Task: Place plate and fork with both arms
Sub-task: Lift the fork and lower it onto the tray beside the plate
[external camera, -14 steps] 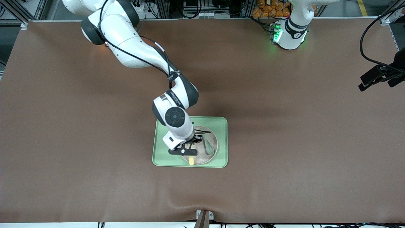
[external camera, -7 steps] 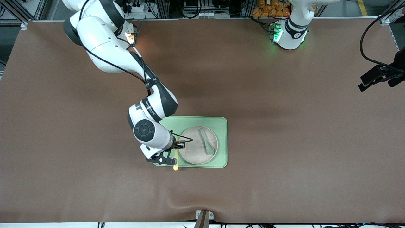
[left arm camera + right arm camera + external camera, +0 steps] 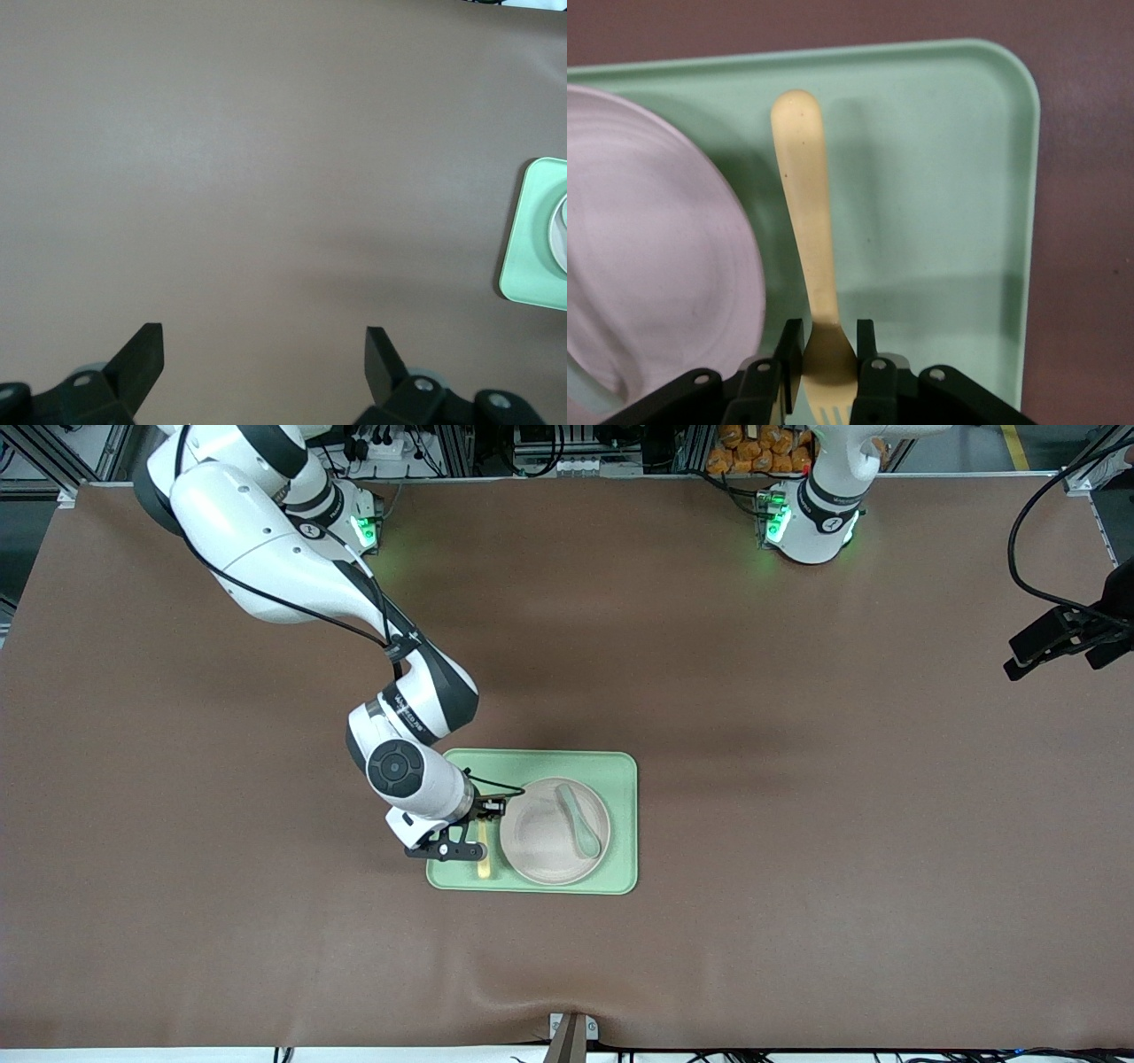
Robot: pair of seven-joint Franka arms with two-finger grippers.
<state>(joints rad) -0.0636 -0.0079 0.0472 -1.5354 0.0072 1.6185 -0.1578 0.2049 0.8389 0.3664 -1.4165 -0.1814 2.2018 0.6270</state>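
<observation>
Right wrist view — fork [image 3: 808, 248] tines behind right tool [image 3: 830, 354]

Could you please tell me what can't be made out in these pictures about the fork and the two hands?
- Fork: tines hidden by the right hand in the right wrist view; whether it touches the tray is unclear.
- Left hand: only its open fingertips show in the left wrist view, cut by the frame edge; the front view shows only a dark shape at its edge.

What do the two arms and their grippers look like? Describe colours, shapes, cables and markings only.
Both arms are white, rounded jointed segments with black joint bands and round black caps. The right arm carries a thin black cable along its links and small dark lettering on its wrist band. Both bases glow green; the left arm shows little more than its base. The right gripper and left gripper are black, with flat angular fingers.
</observation>
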